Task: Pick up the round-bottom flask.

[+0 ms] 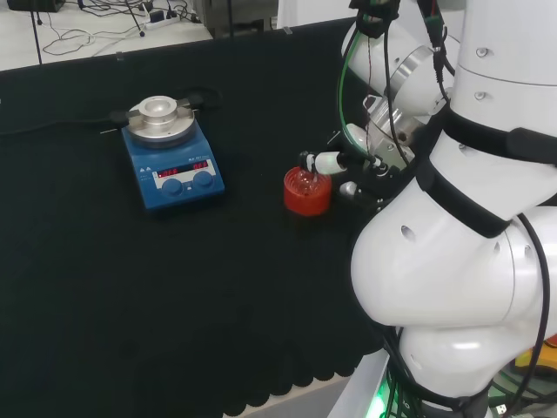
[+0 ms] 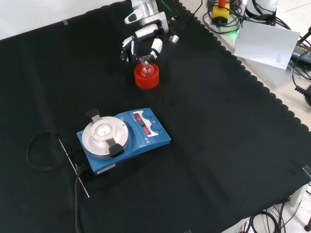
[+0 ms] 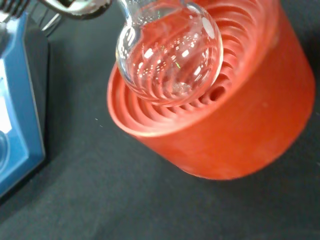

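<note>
While the big white arm links crowd the right of the head view, the black and white hand (image 1: pixel 348 161) reaches in beside them, its fingertips meeting just above the red ribbed ring stand (image 1: pixel 306 193) near the middle of the black cloth (image 1: pixel 130 305). Something clear glints at the top of that stand, the small clear glass round-bottom flask (image 1: pixel 305 179), though from here whether the bulb sits in the cup or has lifted off it is hard to call. Well apart to the left, the blue hotplate stirrer with its round silver top (image 1: pixel 170 152) stands idle.

Over to the front view: the hand (image 2: pixel 143 43) comes down from the top, fingers curled in and closing around the flask's neck (image 2: pixel 146 62) directly above the red stand (image 2: pixel 146 76). It looks like a pinch at the neck, not a wrap round the bulb.

Now the wrist view, and here's the detail! The flask's bulb (image 3: pixel 170 52) looks empty, the stand's ribs (image 3: pixel 240 35) showing straight through it, and it appears to ride slightly above the cup, not nested deep.

My read: this piece is light, rigid, smooth and slippery, and it will break if dropped. The neck is the sensible hold, kept upright, lifted straight to clear the rim.
</note>
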{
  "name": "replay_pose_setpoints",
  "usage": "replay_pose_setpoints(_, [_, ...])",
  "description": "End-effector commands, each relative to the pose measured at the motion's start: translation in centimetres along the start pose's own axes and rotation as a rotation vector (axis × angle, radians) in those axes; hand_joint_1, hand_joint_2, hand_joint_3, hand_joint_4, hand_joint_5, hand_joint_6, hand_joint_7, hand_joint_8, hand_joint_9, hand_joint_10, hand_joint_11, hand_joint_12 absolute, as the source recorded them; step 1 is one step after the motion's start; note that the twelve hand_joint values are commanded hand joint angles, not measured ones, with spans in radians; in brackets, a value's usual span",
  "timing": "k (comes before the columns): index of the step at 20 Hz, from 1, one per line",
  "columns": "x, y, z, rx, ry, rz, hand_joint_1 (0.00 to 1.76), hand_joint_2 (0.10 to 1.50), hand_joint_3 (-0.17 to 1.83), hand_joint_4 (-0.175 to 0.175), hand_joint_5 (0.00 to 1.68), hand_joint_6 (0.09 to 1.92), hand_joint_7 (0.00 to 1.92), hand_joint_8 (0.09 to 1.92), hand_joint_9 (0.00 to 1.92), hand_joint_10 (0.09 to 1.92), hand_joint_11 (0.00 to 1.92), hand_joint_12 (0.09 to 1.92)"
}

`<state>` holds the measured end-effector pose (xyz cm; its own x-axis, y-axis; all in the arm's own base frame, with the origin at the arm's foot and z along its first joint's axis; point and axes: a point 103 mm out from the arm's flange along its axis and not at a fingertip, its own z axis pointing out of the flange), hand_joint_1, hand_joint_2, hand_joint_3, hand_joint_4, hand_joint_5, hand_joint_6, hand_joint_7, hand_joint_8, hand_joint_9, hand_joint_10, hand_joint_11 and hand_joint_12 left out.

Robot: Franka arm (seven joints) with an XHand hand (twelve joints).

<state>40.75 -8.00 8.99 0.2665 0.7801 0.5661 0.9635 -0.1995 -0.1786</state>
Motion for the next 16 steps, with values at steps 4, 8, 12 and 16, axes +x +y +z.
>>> replay_pose_setpoints(4, [3.0, 0.3, -1.4, -0.001, -0.052, -0.059, 0.93, 0.86, 0.6, -0.165, 1.35, 1.16, 0.37, 0.74, 0.59, 0.68, 0.16, 1.42])
replay_pose_setpoints(8, [4.5, 0.5, -2.7, 0.001, -0.124, -0.094, 0.95, 0.86, 0.6, -0.164, 1.35, 1.16, 0.38, 0.74, 0.6, 0.68, 0.17, 1.42])
replay_pose_setpoints(12, [5.9, 0.9, -4.1, -0.002, -0.218, -0.118, 0.95, 0.86, 0.6, -0.163, 1.35, 1.17, 0.37, 0.73, 0.6, 0.68, 0.17, 1.42])
replay_pose_setpoints(16, [7.3, 1.5, -5.6, -0.022, -0.275, -0.13, 0.96, 0.85, 0.61, -0.162, 1.34, 1.17, 0.37, 0.73, 0.6, 0.67, 0.17, 1.42])
